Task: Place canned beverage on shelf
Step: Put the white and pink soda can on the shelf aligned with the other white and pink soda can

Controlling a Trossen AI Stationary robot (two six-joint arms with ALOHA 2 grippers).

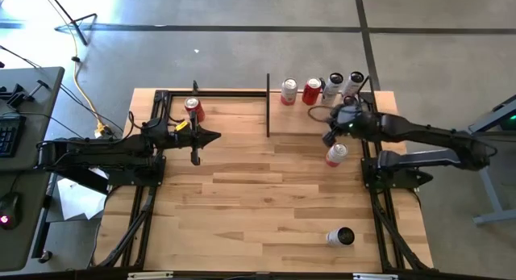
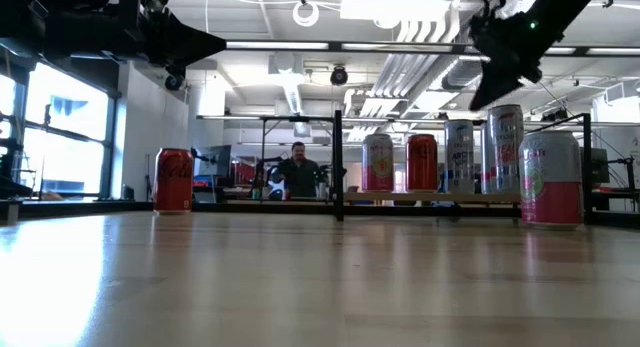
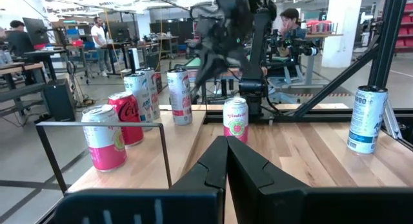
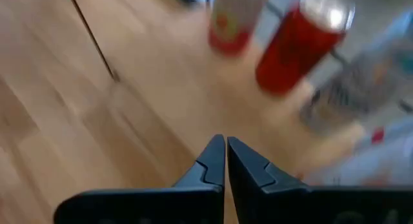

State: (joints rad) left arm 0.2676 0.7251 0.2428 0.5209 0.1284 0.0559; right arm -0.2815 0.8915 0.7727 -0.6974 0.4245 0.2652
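High view, left to right. Left tool [image 1: 211, 136] at left-centre of the frame, fingers together, holding nothing, parked over the table [image 1: 242, 207]. Red can [image 1: 193, 109] stands just above it near the table's back edge, not on the shelf. Shelf [image 1: 318, 112] at upper right of centre, black upright plate [image 1: 268, 105] at its left end; five cans on it: pink-white can [image 1: 289, 91], red cola can [image 1: 312, 91], two tall white cans [image 1: 342, 85], one more partly hidden. Right tool [image 1: 329, 138] hovers over the shelf, fingers together and empty. Pink can [image 1: 336, 153] stands on the table near it, off the shelf. One more white can [image 1: 340, 236] stands at lower right. Judgement: partly done, five shelved, three cans left, the pink can looks next.
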